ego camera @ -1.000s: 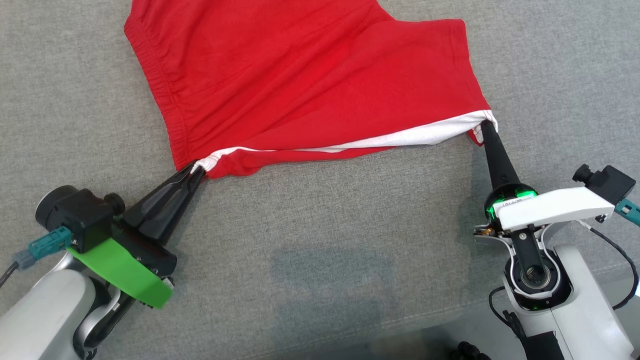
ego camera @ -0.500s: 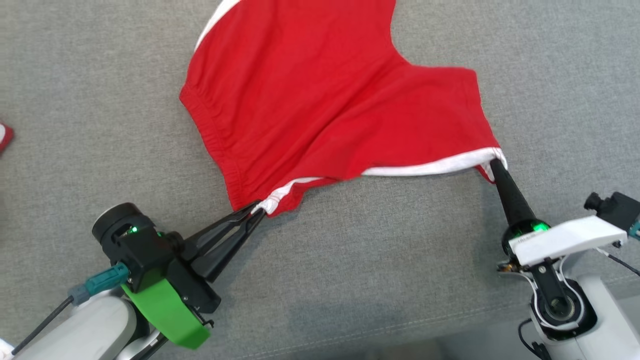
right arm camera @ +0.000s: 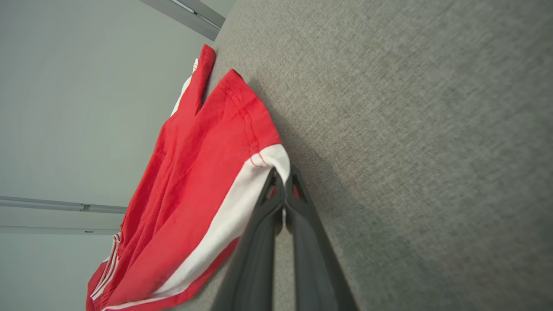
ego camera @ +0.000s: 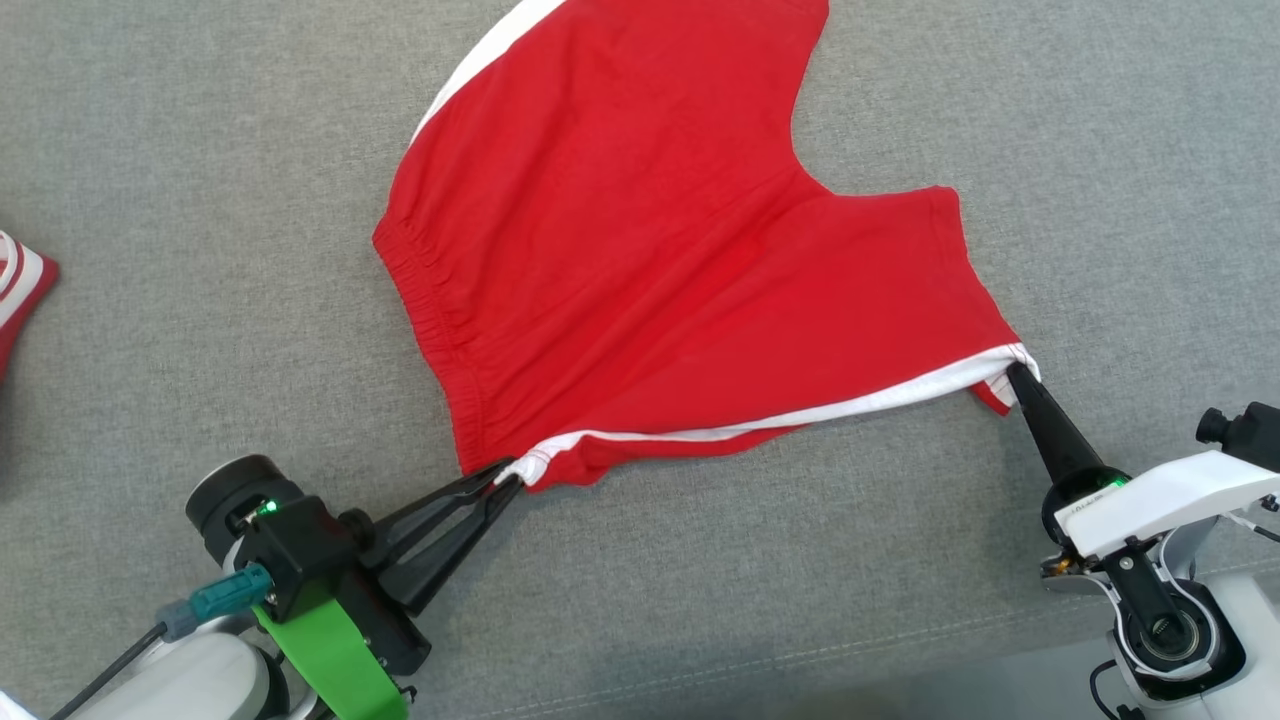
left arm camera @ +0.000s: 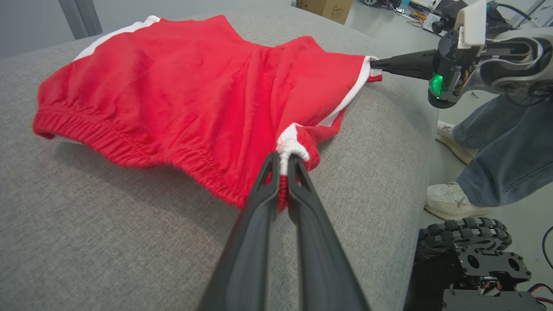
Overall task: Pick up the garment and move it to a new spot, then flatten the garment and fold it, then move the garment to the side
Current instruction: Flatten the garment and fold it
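The garment (ego camera: 660,270) is a pair of red shorts with white side stripes, spread on the grey cushion. My left gripper (ego camera: 510,476) is shut on the waistband corner at the near left; in the left wrist view the white-and-red fabric (left arm camera: 287,151) bunches between its fingers (left arm camera: 263,190). My right gripper (ego camera: 1018,373) is shut on the white-striped leg hem at the near right, and the right wrist view shows the garment (right arm camera: 203,172) pinched at that gripper (right arm camera: 283,179). The near edge stretches between both grippers.
A red-and-white striped item (ego camera: 20,290) lies at the far left edge of the cushion (ego camera: 700,560). In the left wrist view a person's jeans and pale shoes (left arm camera: 458,203) stand beside the cushion's right edge, above my wheeled base (left arm camera: 471,263). A cardboard box (left arm camera: 326,8) sits beyond.
The head view has shifted, so the garment sits lower and further right in it. Both grippers keep hold of their corners, and the near edge now runs straighter between them.
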